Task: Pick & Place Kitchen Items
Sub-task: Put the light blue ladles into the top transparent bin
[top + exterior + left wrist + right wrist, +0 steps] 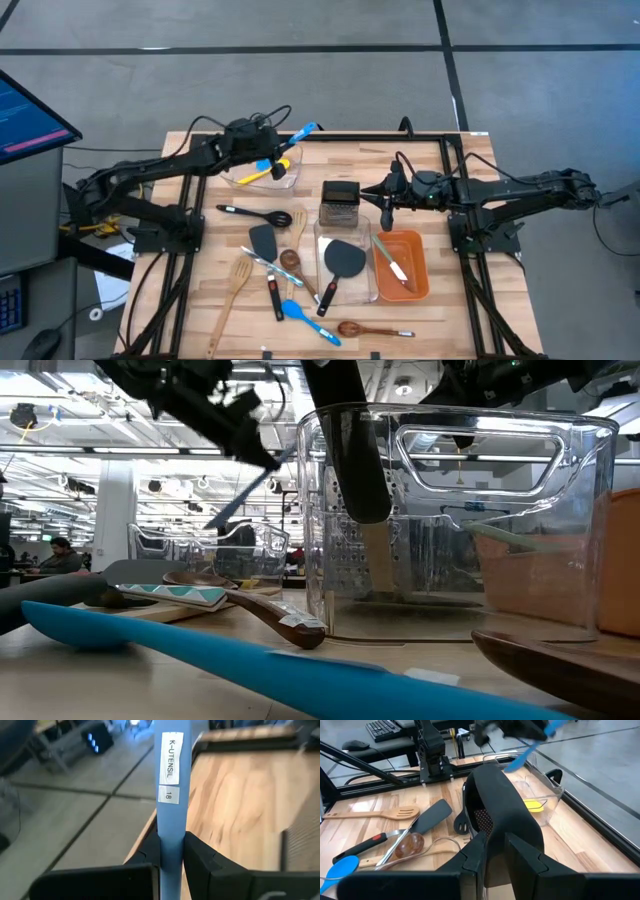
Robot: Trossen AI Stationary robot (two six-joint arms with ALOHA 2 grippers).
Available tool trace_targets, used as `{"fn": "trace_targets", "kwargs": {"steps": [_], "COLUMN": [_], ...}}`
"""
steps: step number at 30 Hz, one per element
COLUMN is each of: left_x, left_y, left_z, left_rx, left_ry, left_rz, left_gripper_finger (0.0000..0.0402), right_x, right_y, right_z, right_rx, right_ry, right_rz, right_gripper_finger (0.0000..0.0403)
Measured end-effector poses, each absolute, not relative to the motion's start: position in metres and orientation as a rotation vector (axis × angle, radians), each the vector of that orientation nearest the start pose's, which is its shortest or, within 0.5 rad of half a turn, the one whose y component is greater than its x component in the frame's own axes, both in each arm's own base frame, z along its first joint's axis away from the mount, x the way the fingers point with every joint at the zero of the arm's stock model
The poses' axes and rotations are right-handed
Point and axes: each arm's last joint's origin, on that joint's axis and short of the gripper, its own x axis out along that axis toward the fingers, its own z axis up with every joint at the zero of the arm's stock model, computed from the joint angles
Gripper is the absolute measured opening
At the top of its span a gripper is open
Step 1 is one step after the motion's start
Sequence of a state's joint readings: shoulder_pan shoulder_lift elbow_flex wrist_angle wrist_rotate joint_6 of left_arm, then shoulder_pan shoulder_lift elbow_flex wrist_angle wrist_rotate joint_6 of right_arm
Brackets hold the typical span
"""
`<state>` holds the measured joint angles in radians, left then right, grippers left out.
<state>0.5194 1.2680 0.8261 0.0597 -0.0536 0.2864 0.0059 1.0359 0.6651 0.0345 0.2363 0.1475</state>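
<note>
Up at the desk's [450, 170] far edge, the left gripper [268, 150] hangs over the clear tub [288, 175] in the far-left corner, fingers [200, 865] clamped on the handle of a blue utensil [295, 134] that pokes out past the tub toward the far rail. The wrist view reads its label [170, 767] plainly: "K-UTENSIL", then "18". A yellow utensil [262, 174] lies in that tub.

Over on the right, the right gripper [388, 208] hovers mid-desk beside the steel box grater [340, 203], fingers [522, 852] partly open.

In front of the grater, a second clear tub [372, 290] holds a black turner [343, 260]. Just right of it, an orange tub [420, 285] carries one pale utensil [394, 262].

The near-left half of the desk is crowded. Count with me: one black slotted spoon [255, 213], one grey spatula [264, 240], one slotted wooden spatula [236, 282], one blue spoon [305, 318], one dark wooden spoon [368, 329] along the near edge, and a tangle of red-handled and wooden pieces between them that I can't separate.

Open board shows along the far-right stretch and the far left edge of the desk.
</note>
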Motion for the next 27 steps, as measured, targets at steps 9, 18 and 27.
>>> {"fn": "trace_targets", "kwargs": {"steps": [9,18,27], "left_x": [0.243,0.229,0.216], "left_y": [0.164,0.168,0.158], "left_z": [0.232,0.217,0.187], "left_rx": [0.120,0.073,0.042], "left_ry": [0.629,0.791,0.887], "left_rz": [0.540,0.536,0.510], "left_gripper_finger": [0.0030,0.0030,0.0030], "right_x": [0.225,0.225,0.225], "right_y": [-0.005,-0.005,-0.006], "right_z": [0.264,0.263,0.263], "right_rx": [0.102,0.101,0.101], "right_ry": [0.341,0.349,0.348], "right_rz": [-0.254,-0.254,-0.255], "right_gripper_finger": [0.0063,0.0063,0.0063]}}
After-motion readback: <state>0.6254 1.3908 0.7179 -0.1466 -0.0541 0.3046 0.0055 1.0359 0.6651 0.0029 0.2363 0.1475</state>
